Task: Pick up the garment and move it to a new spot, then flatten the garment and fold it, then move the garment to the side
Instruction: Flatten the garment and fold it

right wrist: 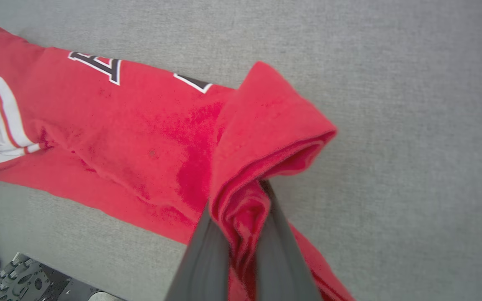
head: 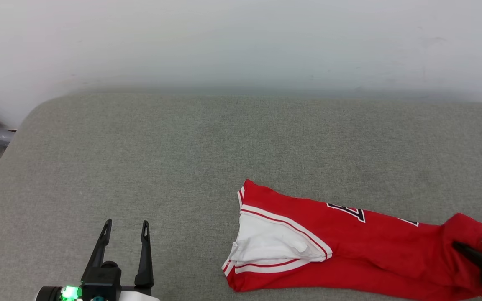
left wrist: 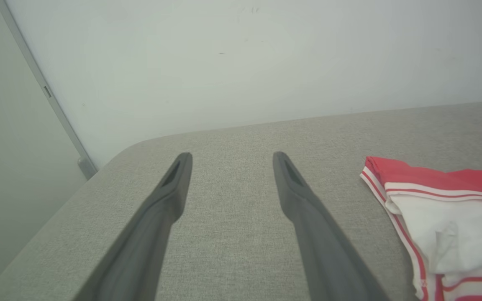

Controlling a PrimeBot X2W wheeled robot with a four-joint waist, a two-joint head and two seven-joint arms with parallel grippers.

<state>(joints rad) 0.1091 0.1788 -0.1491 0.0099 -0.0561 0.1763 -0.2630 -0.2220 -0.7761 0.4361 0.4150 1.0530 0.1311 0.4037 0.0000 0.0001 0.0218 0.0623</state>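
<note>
Right gripper (right wrist: 241, 209) is clamped on the garment (head: 349, 242). Its two dark fingers are pressed together on a bunched fold of red fabric at the shirt's right end, and that end stands up a little off the grey cushion (head: 182, 146). From this grip the shirt trails away toward the robot's left. Its long axis runs roughly along the cushion's front edge, with the white sleeve and striped trim at the far end and part of the black lettering showing along the back side. It lies in the front right part of the cushion, narrow and doubled over rather than spread flat. The left gripper (head: 126, 223) hangs near the front left with its fingers wide apart, holding nothing, well apart from the sleeve end. I judge that a lift or drag would therefore fall to the right arm alone.
</note>
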